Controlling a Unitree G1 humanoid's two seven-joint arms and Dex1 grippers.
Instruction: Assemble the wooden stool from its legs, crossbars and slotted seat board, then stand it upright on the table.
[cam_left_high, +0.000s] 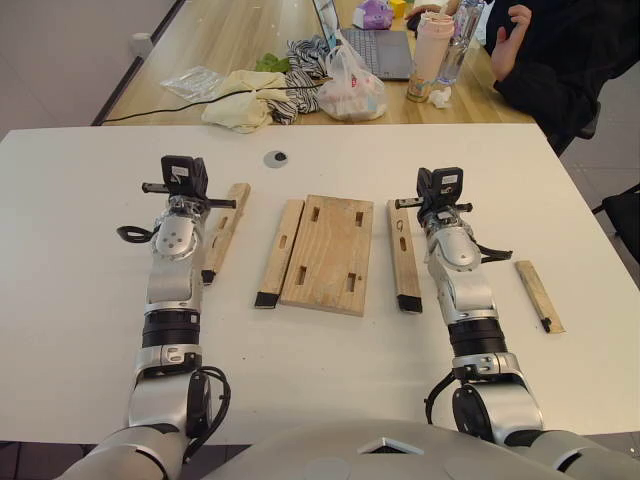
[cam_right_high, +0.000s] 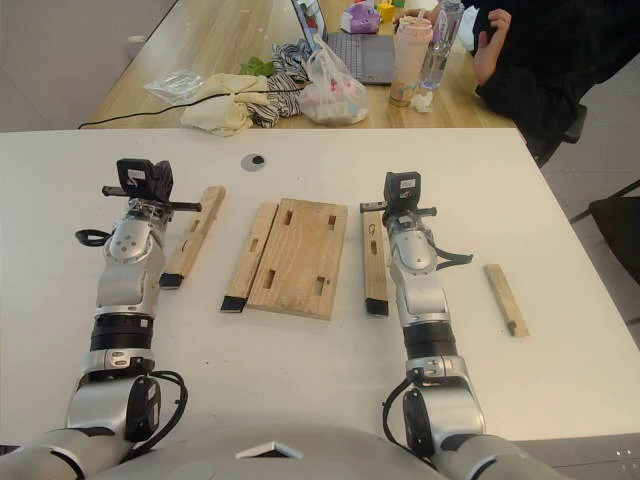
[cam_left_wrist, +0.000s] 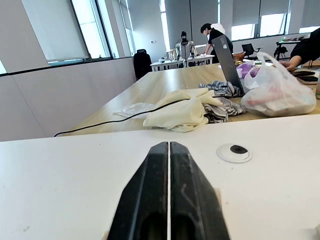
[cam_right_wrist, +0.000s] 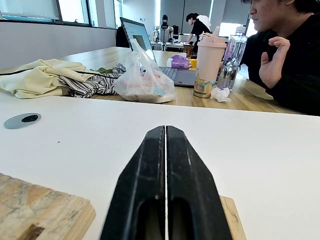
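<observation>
Left gripper (cam_left_wrist: 169, 145) and right gripper (cam_right_wrist: 165, 129) fully closed, gripping nothing, seat board (cam_left_high: 327, 252) flat between them; plastic bag (cam_left_high: 352, 88) on far desk (cam_left_high: 200, 40) holds indistinct contents.

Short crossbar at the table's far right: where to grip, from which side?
Mid-length, pinching across its narrow width, coming straight down from above. The short crossbar lies flat and alone on the table, with bare surface along both long edges. The right gripper is nearest.

Left claw (cam_left_wrist: 169, 146) closed, right claw (cam_right_wrist: 165, 130) closed, both pointing forward
</observation>
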